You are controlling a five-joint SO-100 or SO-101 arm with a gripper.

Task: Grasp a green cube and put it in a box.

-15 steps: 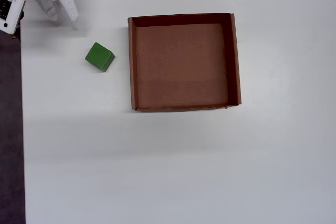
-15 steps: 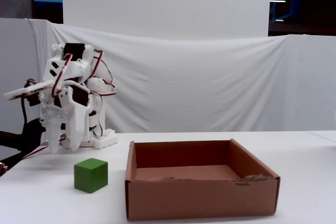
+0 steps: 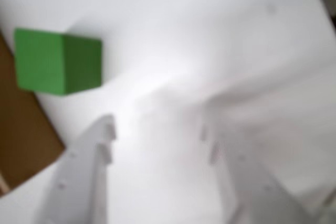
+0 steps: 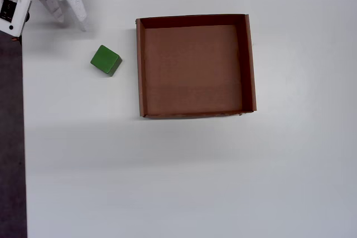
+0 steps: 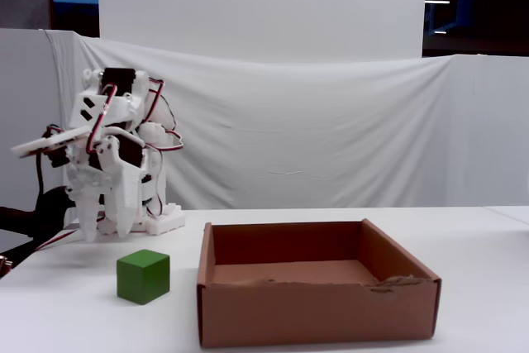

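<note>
The green cube (image 4: pixel 106 60) sits on the white table just left of the box (image 4: pixel 139 65) in the overhead view, a short gap between them. The box is brown cardboard, shallow and empty. My gripper (image 4: pixel 70 20) is open and empty, above the table up and left of the cube. In the fixed view the gripper (image 5: pixel 106 233) points down behind the cube (image 5: pixel 143 276), with the box (image 5: pixel 318 313) to the right. In the blurred wrist view the cube (image 3: pixel 58 61) is at the upper left, outside the open fingers (image 3: pixel 157 135), and a piece of the box (image 3: pixel 21 135) shows at the left edge.
The arm's white base (image 5: pixel 161 221) stands at the back left of the table. The table's left edge (image 4: pixel 22 137) borders a dark floor strip. A white cloth backdrop (image 5: pixel 331 121) hangs behind.
</note>
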